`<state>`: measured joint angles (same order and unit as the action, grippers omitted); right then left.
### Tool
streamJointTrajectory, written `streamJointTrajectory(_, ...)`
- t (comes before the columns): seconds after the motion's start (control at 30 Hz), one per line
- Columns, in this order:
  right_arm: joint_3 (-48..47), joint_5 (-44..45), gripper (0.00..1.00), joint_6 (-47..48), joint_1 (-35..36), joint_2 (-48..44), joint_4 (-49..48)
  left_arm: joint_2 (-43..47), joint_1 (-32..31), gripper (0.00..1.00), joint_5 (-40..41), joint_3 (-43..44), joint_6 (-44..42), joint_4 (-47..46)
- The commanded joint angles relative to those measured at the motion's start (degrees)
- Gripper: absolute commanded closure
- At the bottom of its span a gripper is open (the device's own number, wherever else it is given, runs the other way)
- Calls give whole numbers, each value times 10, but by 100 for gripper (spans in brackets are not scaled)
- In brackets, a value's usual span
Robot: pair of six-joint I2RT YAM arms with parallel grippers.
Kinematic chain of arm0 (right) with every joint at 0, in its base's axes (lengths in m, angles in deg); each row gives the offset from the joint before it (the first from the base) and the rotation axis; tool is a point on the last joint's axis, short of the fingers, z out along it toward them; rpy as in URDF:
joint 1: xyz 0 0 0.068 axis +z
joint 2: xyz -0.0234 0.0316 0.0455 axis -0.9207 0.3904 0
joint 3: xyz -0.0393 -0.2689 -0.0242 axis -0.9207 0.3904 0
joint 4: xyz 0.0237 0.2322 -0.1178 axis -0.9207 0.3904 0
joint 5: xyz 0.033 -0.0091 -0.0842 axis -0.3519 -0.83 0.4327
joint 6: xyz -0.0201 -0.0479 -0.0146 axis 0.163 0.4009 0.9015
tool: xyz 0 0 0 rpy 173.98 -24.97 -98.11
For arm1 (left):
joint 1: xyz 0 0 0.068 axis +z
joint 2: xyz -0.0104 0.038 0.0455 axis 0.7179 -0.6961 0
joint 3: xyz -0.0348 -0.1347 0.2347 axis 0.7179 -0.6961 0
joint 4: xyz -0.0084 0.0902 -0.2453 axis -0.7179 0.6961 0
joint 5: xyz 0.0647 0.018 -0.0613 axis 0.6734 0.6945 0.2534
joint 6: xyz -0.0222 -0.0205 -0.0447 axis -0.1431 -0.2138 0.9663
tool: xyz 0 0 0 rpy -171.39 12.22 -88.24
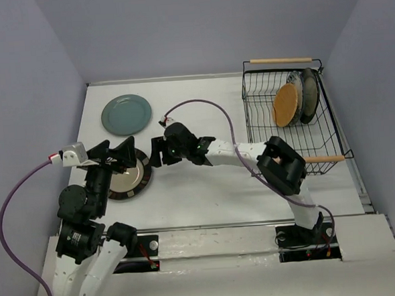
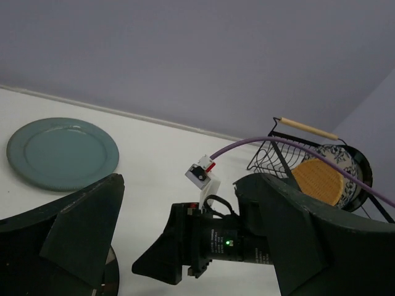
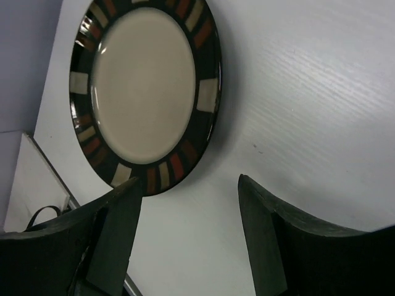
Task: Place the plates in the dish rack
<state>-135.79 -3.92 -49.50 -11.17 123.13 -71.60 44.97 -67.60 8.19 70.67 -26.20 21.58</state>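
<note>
On white table (image 1: 207, 201) — teal plate (image 1: 126, 115), striped plate (image 1: 131, 180) — lavender walls (image 1: 197, 27).

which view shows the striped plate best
Right wrist: the striped plate lies close up, cream centre and most of its rim clear. Top external shows it partly covered by the left gripper. Left wrist catches only a sliver at the bottom edge.

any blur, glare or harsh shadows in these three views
top external: even light, only soft shadows on the table; left wrist: teal plate sharp with a faint sheen, own pincer fingers dark and soft; right wrist: striped plate crisp, casting a shadow beside its rim.
</note>
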Motion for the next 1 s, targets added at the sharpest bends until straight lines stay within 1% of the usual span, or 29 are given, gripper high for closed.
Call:
streamJointTrajectory(0.0,-24,-32,31,-94,3,41,-81,6,-8,1,17,-16,-12,-22)
streamJointTrajectory(0.03,-27,-39,31,-101,3,63,-88,7,-11,1,15,-18,-12,-22)
streamJointTrajectory(0.2,-31,-86,34,-158,8,114,-132,8,-20,1,3,-21,-14,-24)
streamJointTrajectory(0.37,-13,-112,38,-229,14,160,-228,11,-24,1,3,-22,-13,-22)
streamJointTrajectory(0.47,-34,-134,41,-280,14,203,-266,10,-25,1,2,-23,-12,-23)
streamJointTrajectory(0.57,-52,-148,42,-322,14,243,-298,8,-27,1,1,-23,-14,-23)
streamJointTrajectory(0.67,-62,-157,45,-341,14,268,-320,8,-27,1,0,-23,-14,-23)
streamJointTrajectory(0.77,-56,-145,52,-352,14,268,-330,9,-26,1,-1,-23,-13,-22)
streamJointTrajectory(0.8,-53,-141,56,-352,14,267,-331,9,-26,1,-2,-23,-13,-22)
streamJointTrajectory(0.83,-44,-134,67,-353,14,265,-336,10,-26,1,-2,-23,-12,-23)
streamJointTrajectory(0.9,-33,-124,75,-353,14,258,-342,10,-27,1,-2,-23,-13,-22)
streamJointTrajectory(0.93,-24,-120,85,-351,14,251,-349,9,-26,1,-2,-23,-13,-22)
streamJointTrajectory(0.97,-20,-119,89,-351,14,248,-351,9,-27,1,-2,-23,-13,-23)
